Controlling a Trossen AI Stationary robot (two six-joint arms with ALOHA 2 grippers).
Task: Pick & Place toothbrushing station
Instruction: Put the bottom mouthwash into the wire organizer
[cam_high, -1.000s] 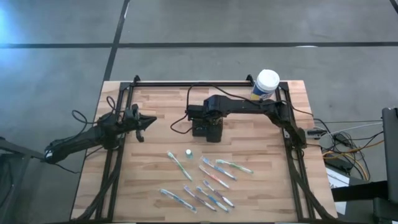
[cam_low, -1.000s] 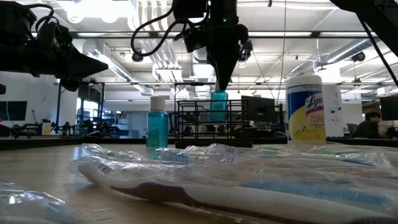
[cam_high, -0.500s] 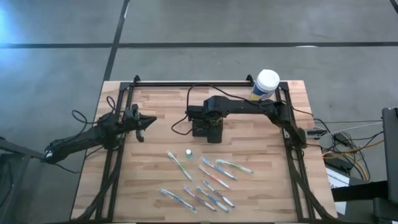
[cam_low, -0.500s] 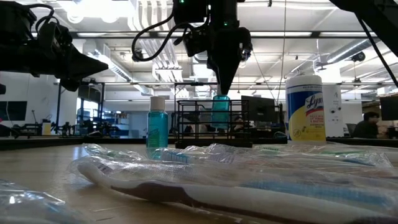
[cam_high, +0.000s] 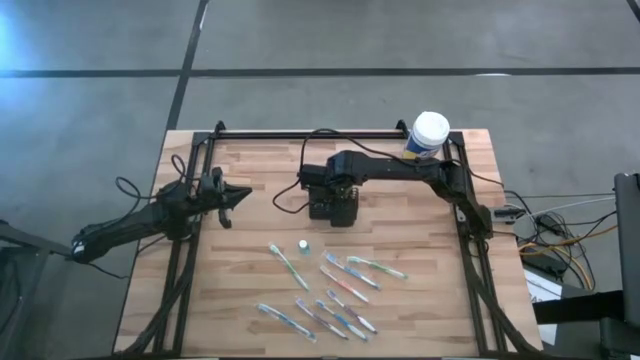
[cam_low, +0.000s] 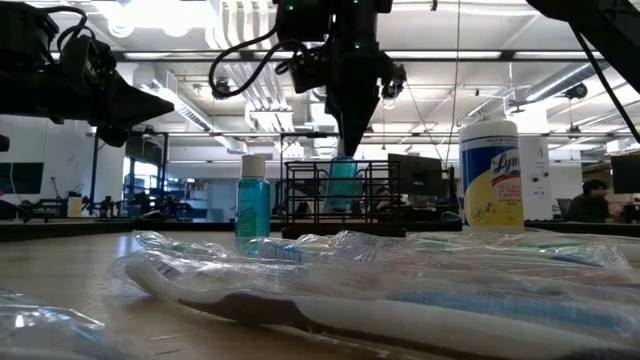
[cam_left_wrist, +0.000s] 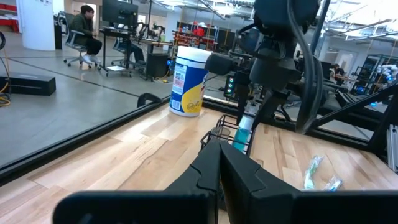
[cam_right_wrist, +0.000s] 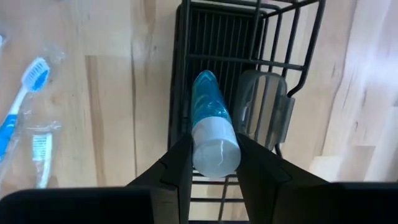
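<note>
The black wire-mesh caddy (cam_high: 333, 210) stands on its base at the table's middle; it also shows in the low view (cam_low: 300, 200) and the right wrist view (cam_right_wrist: 180, 68). My right gripper (cam_right_wrist: 214, 149) is above it, pointing down, and is shut on a small blue bottle with a white cap (cam_right_wrist: 208, 118). The bottle's lower end is inside a caddy compartment (cam_low: 342, 185). My left gripper (cam_high: 236, 197) waits shut and empty near the table's left edge. My right gripper pinches the bottle's white cap end (cam_right_wrist: 216, 154) between its two fingers, one on each side. The fingers come from above, pointing down. The bottle hangs below them, slightly tilted, with its blue body down inside the caddy; whether it rests on the caddy's floor I cannot tell.
A second blue bottle (cam_low: 253, 205) stands on the table near the caddy (cam_high: 303, 244). Several wrapped toothbrushes (cam_high: 335, 290) lie toward the near edge. A white-lidded yellow-labelled canister (cam_high: 428, 135) stands at the far right. A clear piece (cam_right_wrist: 264, 112) sits in the caddy beside the bottle.
My right gripper has gone down over the caddy with the blue bottle. The bottle has sunk deeper into the compartment and now leans a little.
</note>
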